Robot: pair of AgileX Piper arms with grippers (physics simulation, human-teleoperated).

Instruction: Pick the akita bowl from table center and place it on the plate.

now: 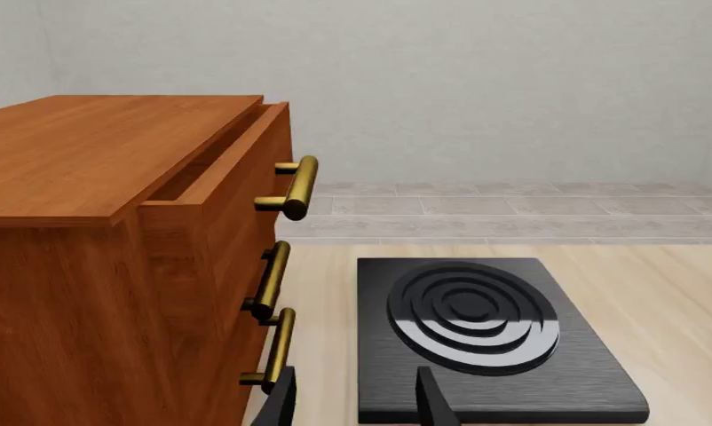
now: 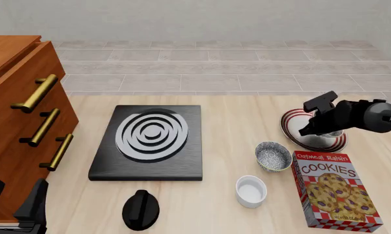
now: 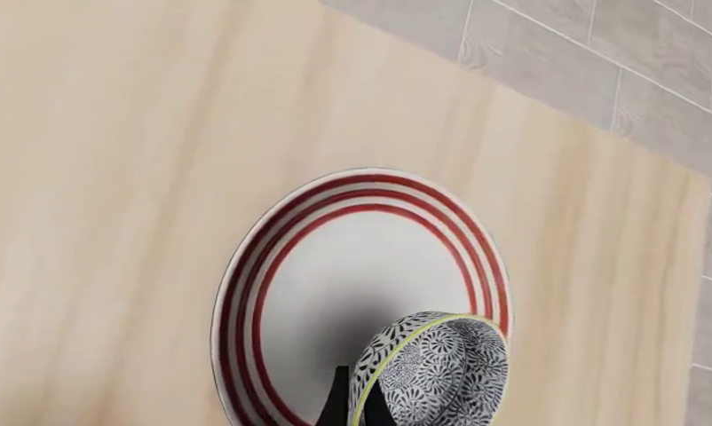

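A: Any writing?
B: "Oatmeal Raisin COOKIES" on the box (image 2: 333,195), "PIPER" on the right arm (image 2: 371,116).
A: The akita bowl (image 3: 433,371)?
B: Pinched by the right gripper (image 3: 359,410) above the plate (image 3: 320,293); left gripper (image 1: 353,401) fingers spread. Pale wood table (image 2: 234,122), tiled floor

Stove plate (image 2: 148,143) centre, drawers (image 2: 23,126) left, cookie box (image 2: 333,190) right, plate (image 2: 294,127) behind it

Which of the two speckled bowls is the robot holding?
The akita bowl pinched at its rim by the right gripper above the plate. The other speckled bowl sits free on the table beside the cookie box.
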